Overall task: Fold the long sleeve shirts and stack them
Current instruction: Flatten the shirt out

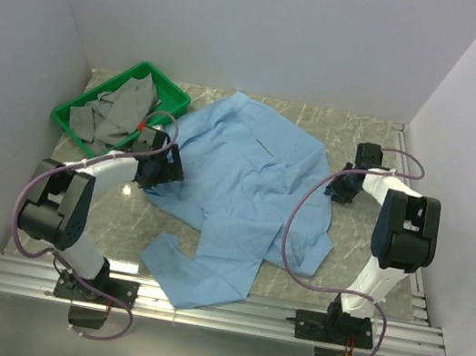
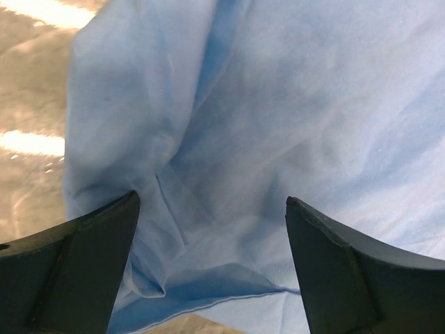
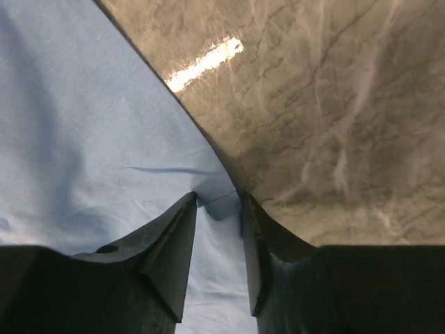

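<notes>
A light blue long sleeve shirt (image 1: pixel 247 180) lies spread and rumpled on the marble table (image 1: pixel 370 132), one sleeve trailing to the front edge. My left gripper (image 1: pixel 164 168) is at the shirt's left edge. In the left wrist view it (image 2: pixel 211 198) is wide open, with creased cloth (image 2: pixel 278 104) under and between the fingers. My right gripper (image 1: pixel 339 189) is at the shirt's right edge. In the right wrist view it (image 3: pixel 218 198) is closed narrowly on a small bunched fold at the hem of the shirt (image 3: pixel 83 139).
A green bin (image 1: pixel 167 81) with grey garments (image 1: pixel 121 111) stands at the back left, close behind my left gripper. White walls enclose the table on three sides. An aluminium rail (image 1: pixel 215 308) runs along the front edge, and the sleeve's end lies on it.
</notes>
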### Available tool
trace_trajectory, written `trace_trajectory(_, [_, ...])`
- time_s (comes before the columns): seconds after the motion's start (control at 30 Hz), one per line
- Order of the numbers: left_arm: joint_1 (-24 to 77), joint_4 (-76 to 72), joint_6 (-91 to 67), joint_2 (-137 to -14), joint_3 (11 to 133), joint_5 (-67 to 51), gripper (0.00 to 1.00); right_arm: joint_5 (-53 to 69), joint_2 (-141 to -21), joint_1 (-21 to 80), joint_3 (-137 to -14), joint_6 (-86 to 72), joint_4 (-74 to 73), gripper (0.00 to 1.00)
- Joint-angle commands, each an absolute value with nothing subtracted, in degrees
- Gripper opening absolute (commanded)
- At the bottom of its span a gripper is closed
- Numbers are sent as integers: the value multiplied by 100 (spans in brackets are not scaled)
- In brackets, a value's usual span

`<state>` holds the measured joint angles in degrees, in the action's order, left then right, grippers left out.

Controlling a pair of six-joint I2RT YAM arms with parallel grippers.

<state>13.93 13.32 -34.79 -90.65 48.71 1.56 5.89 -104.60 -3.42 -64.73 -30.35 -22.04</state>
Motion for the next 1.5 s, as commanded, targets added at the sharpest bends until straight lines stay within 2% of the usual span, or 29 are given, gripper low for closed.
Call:
trace_trajectory(0.0, [1266,1626,-3595,-8824,4650,150,93,869,-10503,-378,-6741,-2804,-2232,35])
trace_trajectory(0.1, [1213,1652,-3621,-8763,4544,53,93,714,-10468,-369,-6767,-2725,-2302,15])
trace_trajectory(0.13, [1204,1661,-3630,-8754,4527,53,93,573,-10442,-395,-6837,-2699,-2346,3])
trace_trajectory(0.17, [1204,1679,-3647,-8728,4518,53,93,423,-10363,-422,-6881,-2681,-2408,0])
trace_trajectory(0.33, [1195,1749,-3735,-8631,4447,-350,93,-709,-9775,-834,-7206,-2751,-2742,0])
trace_trajectory(0.5, [1195,1705,-3937,-8517,4369,-790,94,-1266,-9422,-1046,-7374,-2759,-2908,0])
trace_trajectory(0.53, [1195,1653,-3972,-8490,4359,-1035,94,-1257,-9457,-1055,-7383,-2786,-2970,1])
trace_trajectory(0.6, [1195,1626,-4104,-8455,4333,-1221,94,-1195,-9553,-1064,-7330,-2917,-3084,11])
trace_trajectory(0.63, [1195,1617,-4131,-8429,4350,-1283,95,-1187,-9554,-1072,-7217,-2970,-3111,24])
trace_trajectory(0.7, [1195,1670,-4114,-8297,4455,-1424,96,-1073,-9414,-1081,-7085,-3050,-3050,39])
trace_trajectory(0.73, [1204,1696,-4087,-8158,4526,-1450,97,-1011,-9343,-1055,-7006,-3041,-3024,54])
trace_trajectory(0.83, [1222,1863,-3807,-7894,4877,-1486,98,-774,-9150,-1063,-7153,-2883,-3023,64])
trace_trajectory(1.0, [1239,2127,-3253,-7813,5465,-1117,99,-369,-9210,-1063,-7470,-2637,-2796,64])
trace_trajectory(1.2, [1248,1785,-2927,-8015,5589,-923,99,114,-9843,-1072,-7787,-2540,-2330,63])
trace_trajectory(1.47, [1608,1284,-2883,-9043,6195,-581,99,360,-10897,-1063,-8455,-2048,-2277,62])
